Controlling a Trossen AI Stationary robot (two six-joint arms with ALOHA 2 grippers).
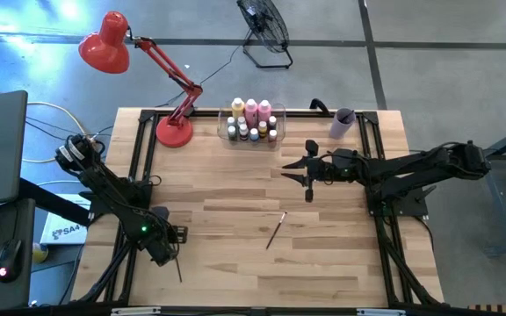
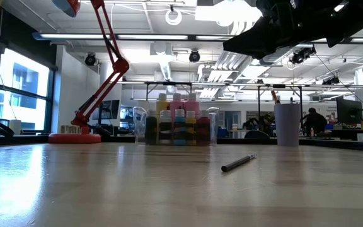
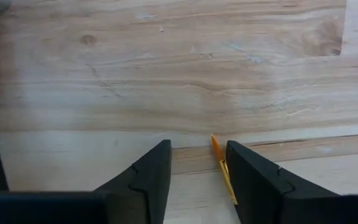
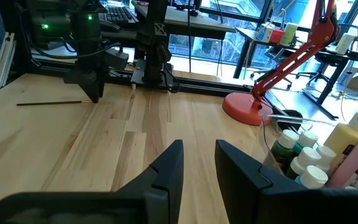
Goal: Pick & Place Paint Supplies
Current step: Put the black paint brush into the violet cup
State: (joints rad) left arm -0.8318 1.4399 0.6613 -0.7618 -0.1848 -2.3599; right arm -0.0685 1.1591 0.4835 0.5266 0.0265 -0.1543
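While the left gripper [image 1: 176,256] sits low with its fingers partly apart around a thin brush [image 3: 222,168], not pinching it, the step is grabbing. Next it must squeeze and lift. The right gripper [image 4: 197,165] waits, empty, fingers a little apart, near the bin [image 1: 253,133].

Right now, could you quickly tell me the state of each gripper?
Left gripper: open, jaws either side of a paintbrush on the table, not gripping.
Right gripper: open, empty, above the table.

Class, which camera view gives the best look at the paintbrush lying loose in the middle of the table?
The low view: the paintbrush lies unobstructed against bare wood. The high view shows it as a thin sliver. The wrist views miss it; they show another brush at the left gripper.
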